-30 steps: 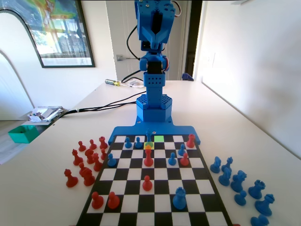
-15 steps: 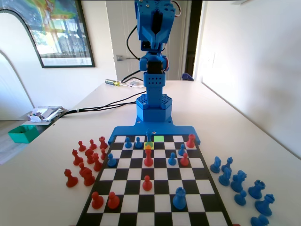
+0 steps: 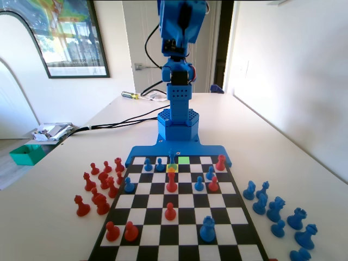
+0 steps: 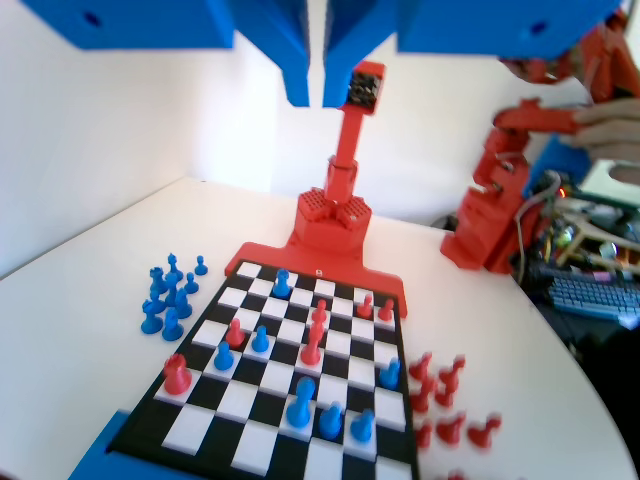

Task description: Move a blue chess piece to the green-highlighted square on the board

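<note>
The slim blue chess piece (image 3: 172, 157) stands in the board's (image 3: 176, 251) second-farthest row, on the yellow-orange square (image 3: 172, 169). The green-highlighted square (image 3: 184, 160) lies diagonally beyond it to the right and is bare. In the wrist view the same blue chess piece (image 4: 300, 402) stands in the second-nearest row of the board (image 4: 220, 445), left of two blue pawns (image 4: 346, 421). My gripper (image 4: 316, 98) hangs high above the board, its jaws almost together with only a thin slit between them and nothing held. The blue arm (image 3: 179, 32) is raised upright behind the board.
Red pieces (image 3: 100, 187) are grouped off the board's left side in the fixed view, and blue pieces (image 3: 277, 209) off its right. A large blue piece (image 3: 207, 228) and several red pieces (image 3: 172, 182) stand on the board. A green tray (image 3: 27, 154) sits far left.
The top of the blue arm has turned and shifted a little. No piece on the board has moved.
</note>
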### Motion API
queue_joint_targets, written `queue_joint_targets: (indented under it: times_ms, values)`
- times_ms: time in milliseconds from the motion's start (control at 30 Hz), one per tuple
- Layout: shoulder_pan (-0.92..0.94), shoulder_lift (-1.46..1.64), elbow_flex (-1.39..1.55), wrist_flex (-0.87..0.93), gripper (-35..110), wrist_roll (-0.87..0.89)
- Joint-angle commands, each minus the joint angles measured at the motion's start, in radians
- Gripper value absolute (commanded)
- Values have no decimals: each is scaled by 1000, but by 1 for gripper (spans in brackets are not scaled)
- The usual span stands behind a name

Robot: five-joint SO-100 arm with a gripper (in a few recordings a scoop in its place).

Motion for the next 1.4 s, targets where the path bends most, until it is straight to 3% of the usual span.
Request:
queue_joint_targets:
  times_ms: [0, 233, 700, 1133, 1367]
  values:
    - [-44, -91, -146, 43, 6, -115]
    - [-38, -278, -244, 181, 5, -364]
    - [169, -762, -391, 219, 1, -758]
    - [233, -1015, -210, 89, 1, -853]
    - [238, -1022, -87, -60, 9, -828]
